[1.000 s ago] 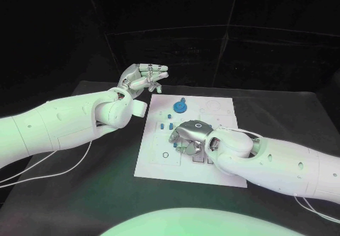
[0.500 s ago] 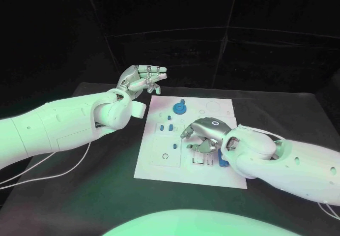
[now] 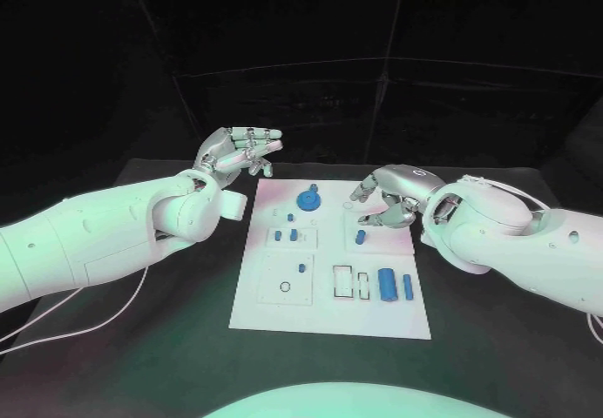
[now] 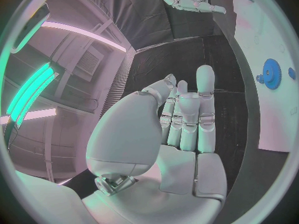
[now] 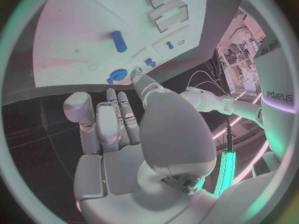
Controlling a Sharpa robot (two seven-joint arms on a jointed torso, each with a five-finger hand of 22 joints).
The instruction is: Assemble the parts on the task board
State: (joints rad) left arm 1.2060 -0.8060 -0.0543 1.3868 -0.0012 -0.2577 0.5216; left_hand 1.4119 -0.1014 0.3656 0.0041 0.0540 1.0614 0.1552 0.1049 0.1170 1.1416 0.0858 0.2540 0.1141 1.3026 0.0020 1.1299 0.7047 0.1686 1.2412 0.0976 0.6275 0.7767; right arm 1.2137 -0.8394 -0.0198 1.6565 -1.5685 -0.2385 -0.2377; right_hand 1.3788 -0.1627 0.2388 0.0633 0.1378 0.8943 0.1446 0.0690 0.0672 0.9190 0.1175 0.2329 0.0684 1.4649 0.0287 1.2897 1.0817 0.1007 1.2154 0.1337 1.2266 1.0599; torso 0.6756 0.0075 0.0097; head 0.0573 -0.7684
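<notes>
The white task board (image 3: 327,309) lies lengthwise in the middle of the table. A blue gear (image 3: 309,198) stands near its far end, with small blue pegs (image 3: 293,234) a little nearer. One blue peg (image 3: 361,236) stands right of them. Two longer blue pieces (image 3: 387,283) lie beside the empty slots near the right edge. My right hand (image 3: 389,196) hovers over the board's far right part, fingers bent down, holding nothing. My left hand (image 3: 239,150) is raised beyond the far left corner, fingers loosely bent and empty. In the right wrist view the peg (image 5: 118,41) and the gear (image 5: 116,76) lie ahead of the fingers (image 5: 118,114).
Black table (image 3: 164,331) surrounds the board on all sides. White cables (image 3: 76,305) trail under my left arm. In the left wrist view the gear (image 4: 271,73) and the board (image 4: 274,45) lie off to one side, with my right hand (image 4: 187,0) beyond.
My right hand has lifted off the board's near middle and moved to its far right part, uncovering blue pieces beside the empty slots. The left hand has kept its raised pose.
</notes>
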